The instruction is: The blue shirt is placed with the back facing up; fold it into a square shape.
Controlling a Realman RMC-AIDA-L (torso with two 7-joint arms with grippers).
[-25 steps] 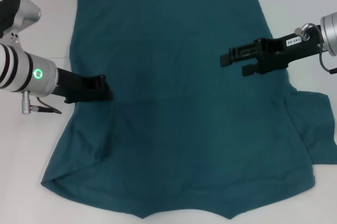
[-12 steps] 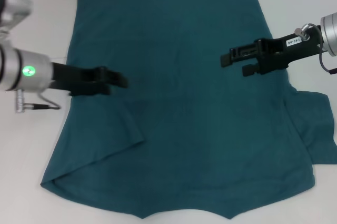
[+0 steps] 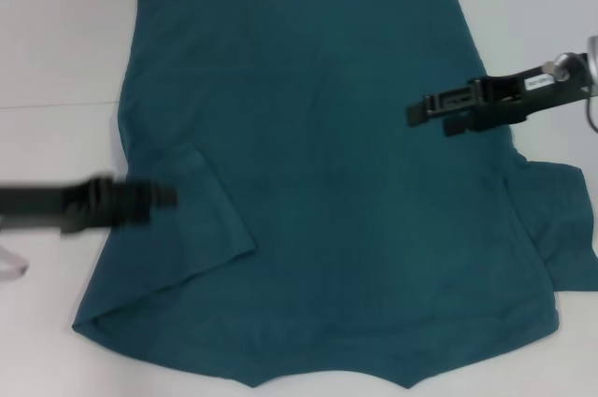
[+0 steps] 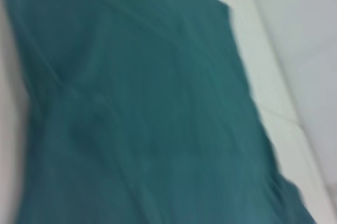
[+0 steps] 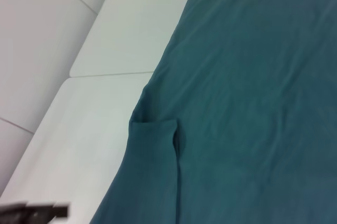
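Observation:
The blue shirt (image 3: 346, 163) lies spread flat on the white table, plain side up. Its left sleeve (image 3: 201, 229) is folded inward onto the body, and the right wrist view shows this flap (image 5: 152, 145) too. The right sleeve (image 3: 565, 229) still sticks out flat. My left gripper (image 3: 163, 197) is blurred with motion, low over the shirt's left edge beside the folded sleeve, and holds no cloth. My right gripper (image 3: 430, 117) hovers open over the shirt's right side with nothing in it. The left wrist view shows the shirt (image 4: 137, 118) and bare white table, blurred.
The white table (image 3: 56, 42) shows bare on the left and along the back. A seam line (image 3: 56, 106) crosses it at the left. The shirt's hem reaches the far edge and its collar end lies near the front edge.
My left arm has pulled back to the left and lower, away from the shirt's middle, leaving the left sleeve folded on the body. My right gripper has shifted slightly right.

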